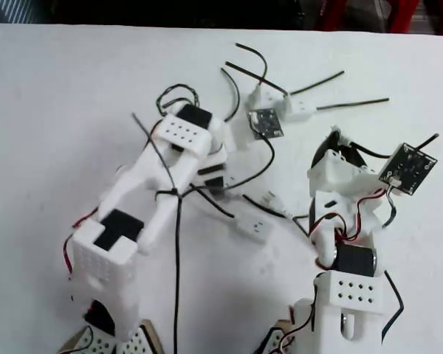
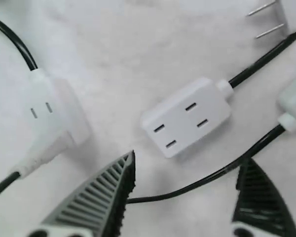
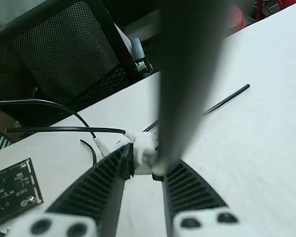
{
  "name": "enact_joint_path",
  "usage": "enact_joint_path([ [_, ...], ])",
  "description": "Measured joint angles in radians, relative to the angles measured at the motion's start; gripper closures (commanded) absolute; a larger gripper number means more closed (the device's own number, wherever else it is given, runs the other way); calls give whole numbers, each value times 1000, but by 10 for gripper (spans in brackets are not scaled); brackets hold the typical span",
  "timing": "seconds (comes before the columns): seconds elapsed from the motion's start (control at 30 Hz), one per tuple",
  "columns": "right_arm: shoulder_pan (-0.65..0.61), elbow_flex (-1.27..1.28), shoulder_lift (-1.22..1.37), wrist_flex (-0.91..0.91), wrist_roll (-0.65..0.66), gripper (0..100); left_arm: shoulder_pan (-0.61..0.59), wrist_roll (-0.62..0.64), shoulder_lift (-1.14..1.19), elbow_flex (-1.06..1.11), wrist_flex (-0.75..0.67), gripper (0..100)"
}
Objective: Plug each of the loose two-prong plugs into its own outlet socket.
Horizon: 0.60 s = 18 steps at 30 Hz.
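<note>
In the left wrist view, a white outlet block (image 2: 187,116) with two pairs of slots lies on the table just beyond my left gripper (image 2: 187,160), which is open. A black cable (image 2: 207,175) runs between its fingers. A second white outlet (image 2: 49,113) with one pair of slots lies to one side. A loose plug's two prongs (image 2: 266,19) poke in at the corner. My right gripper (image 3: 148,158) is shut on a small white plug (image 3: 142,144), held above the table, its prongs hidden. The plug's black cable (image 3: 182,74) rises in front of the camera.
Between the arms lie another white outlet (image 1: 251,225) and a small white plug (image 1: 269,199) on black cables. Two more white pieces (image 1: 295,107) with cables sit at the back. A dark mesh chair (image 3: 64,54) stands beyond the table's far edge.
</note>
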Motion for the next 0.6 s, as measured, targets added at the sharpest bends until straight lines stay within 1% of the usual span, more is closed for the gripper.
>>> enact_joint_path([
  [0.07, 0, 0, 0, 0, 0, 981, 0, -11, 0, 0, -35, 643],
  [0.17, 0, 0, 0, 0, 0, 981, 11, -83, 5, -2, -61, 657],
  [0.3, 0, 8, 0, 0, 0, 980, 38, -161, 68, -40, -66, 684],
  [0.4, 0, 8, 0, 0, 0, 980, 58, -204, 124, -87, -66, 684],
  [0.5, 0, 8, 0, 0, 0, 980, 75, -230, 181, -130, -66, 690],
  [0.6, 0, 8, 0, 0, 0, 980, 84, -245, 224, -152, -66, 732],
])
